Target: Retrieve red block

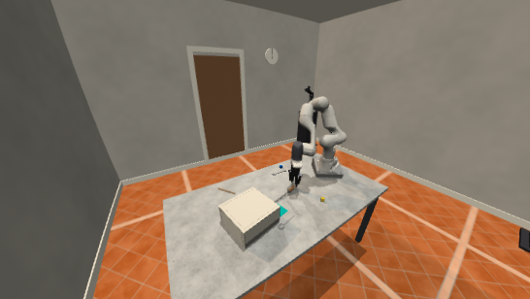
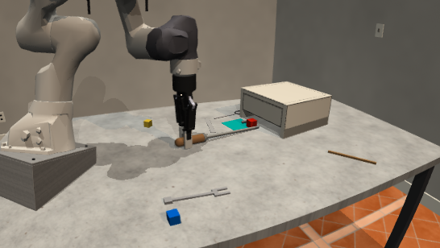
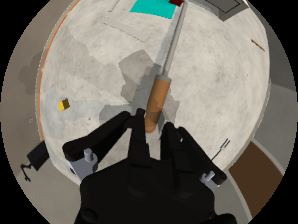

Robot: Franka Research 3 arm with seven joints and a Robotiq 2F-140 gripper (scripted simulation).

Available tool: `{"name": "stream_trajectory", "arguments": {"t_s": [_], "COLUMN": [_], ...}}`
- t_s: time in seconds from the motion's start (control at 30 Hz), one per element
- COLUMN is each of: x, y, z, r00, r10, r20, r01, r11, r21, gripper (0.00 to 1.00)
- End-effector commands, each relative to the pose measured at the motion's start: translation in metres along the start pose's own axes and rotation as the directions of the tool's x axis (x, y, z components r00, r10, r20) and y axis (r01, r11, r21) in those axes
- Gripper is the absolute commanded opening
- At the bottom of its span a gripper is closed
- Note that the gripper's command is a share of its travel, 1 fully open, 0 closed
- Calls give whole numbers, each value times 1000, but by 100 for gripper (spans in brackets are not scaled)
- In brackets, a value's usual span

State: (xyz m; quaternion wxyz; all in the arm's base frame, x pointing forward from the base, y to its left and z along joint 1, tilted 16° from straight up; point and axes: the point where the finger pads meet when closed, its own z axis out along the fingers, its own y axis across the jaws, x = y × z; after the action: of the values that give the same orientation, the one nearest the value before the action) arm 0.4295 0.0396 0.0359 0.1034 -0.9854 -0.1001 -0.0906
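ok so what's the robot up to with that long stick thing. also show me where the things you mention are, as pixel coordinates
The arm's gripper (image 1: 294,183) (image 2: 186,142) (image 3: 152,111) is shut on the brown handle (image 2: 195,139) (image 3: 159,95) of a long metal tool. The red block (image 2: 251,122) (image 3: 176,2) sits out in front of the cabinet (image 1: 249,209) (image 2: 306,106), by the tool's far end and at the edge of the teal square (image 1: 283,211) (image 2: 233,125) (image 3: 152,7). It doesn't look fully inside yet.

Smooth brown wooden-looking handle (image 2: 197,139) (image 3: 158,98), matt cream cabinet (image 1: 249,208) (image 2: 288,93), mottled stone-like tabletop (image 1: 194,243) (image 2: 258,177) (image 3: 220,75).
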Motion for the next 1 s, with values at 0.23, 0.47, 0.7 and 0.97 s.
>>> {"name": "stream_trajectory", "arguments": {"t_s": [0.23,0.47,0.7,0.97], "x": [-10,-12,-13,-13], "y": [-1,-1,-1,-1], "z": [0,0,0,0], "r00": [1000,1000,1000,1000], "r10": [-2,-2,-2,-2], "r20": [0,0,0,0], "r01": [2,2,2,2], "r11": [1000,1000,1000,1000], "r21": [-2,-2,-2,-2], "gripper": [0,0,0,0]}}
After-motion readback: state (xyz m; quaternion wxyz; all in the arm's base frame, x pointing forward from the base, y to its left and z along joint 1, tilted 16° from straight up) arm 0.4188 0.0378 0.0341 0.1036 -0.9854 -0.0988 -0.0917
